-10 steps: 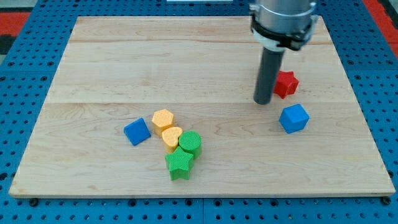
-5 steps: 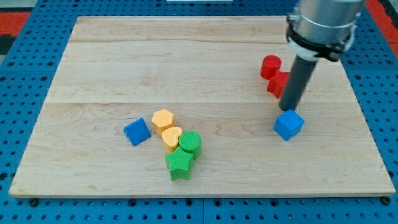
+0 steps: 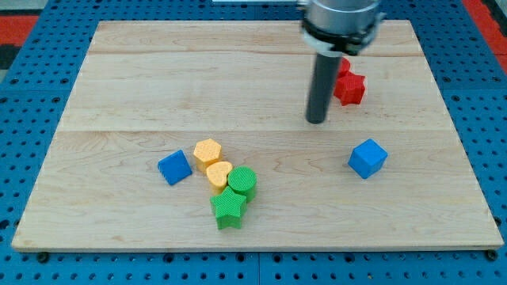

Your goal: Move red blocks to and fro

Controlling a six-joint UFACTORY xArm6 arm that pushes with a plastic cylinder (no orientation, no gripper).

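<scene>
Altogether: two red blocks [image 3: 347, 82], two blue, two yellow, two green.

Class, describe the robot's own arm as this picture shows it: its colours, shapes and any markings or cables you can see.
The arm ends in a straight dark grey cylindrical rod, my tip being its blunt lower end. Above it sits a wider round collar, metallic grey with a black band around its base. No cables, labels or markings are visible; the rest of the arm is cut off at the view's top.
</scene>
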